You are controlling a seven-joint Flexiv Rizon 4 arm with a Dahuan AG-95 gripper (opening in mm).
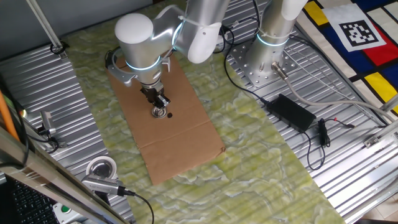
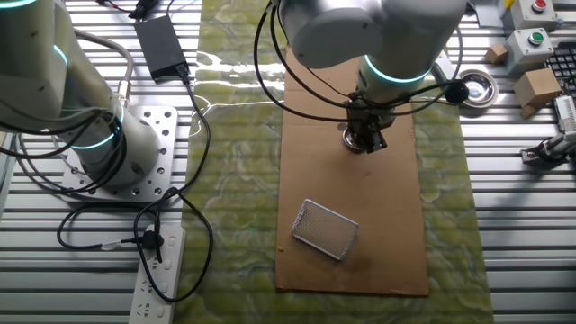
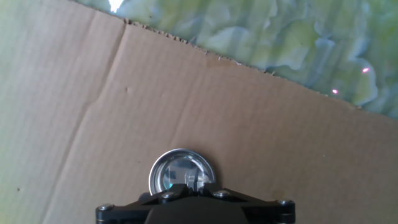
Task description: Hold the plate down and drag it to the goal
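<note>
The plate (image 3: 169, 173) is a small round shiny metal disc lying flat on a brown cardboard sheet (image 1: 180, 134). My gripper (image 3: 194, 182) points straight down with its shut fingertips hovering just above the plate's dish, near its right half. In one fixed view the gripper (image 1: 161, 103) stands over the plate (image 1: 158, 113), with a tiny black dot (image 1: 170, 115) just to the right of it. The other fixed view shows the gripper (image 2: 368, 135) covering most of the plate (image 2: 350, 139). I cannot tell which spot is the goal.
A silver mesh rectangle (image 2: 326, 229) lies on the cardboard (image 2: 387, 234) nearer its other end. A metal bowl sits off the green mat, beside the cardboard. A second arm's base (image 1: 264, 59), a power brick (image 1: 292, 112) and cables lie alongside.
</note>
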